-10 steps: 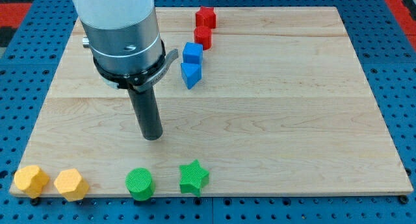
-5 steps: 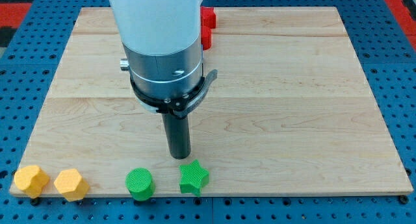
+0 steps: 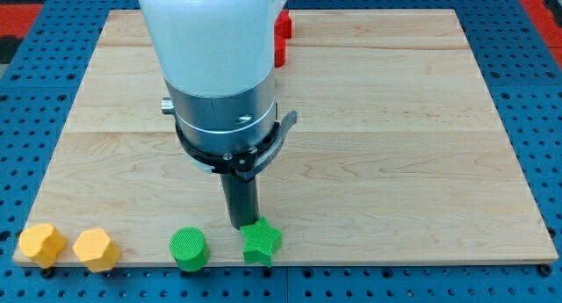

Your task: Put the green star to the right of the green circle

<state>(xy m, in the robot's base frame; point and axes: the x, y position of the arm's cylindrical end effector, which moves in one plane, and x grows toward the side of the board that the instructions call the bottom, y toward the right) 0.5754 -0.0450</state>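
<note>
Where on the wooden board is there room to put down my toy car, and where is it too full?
The big bare patch is the board's right half, from the red blocks down to the green star. Bare wood also lies along the view's left, above the two yellow blocks. The bottom edge is crowded: yellow blocks, green circle, then the star with my tip right against it.

Bright, even overhead light fills the scene; the wooden surface (image 3: pixel 395 145) reads pale and clean with no harsh glare. Shadows are soft and short, pooling faintly beneath the blocks along the near edge. The white arm housing (image 3: pixel 211 39) looks slightly overexposed. Focus is sharp throughout, without visible edge distortion.
</note>
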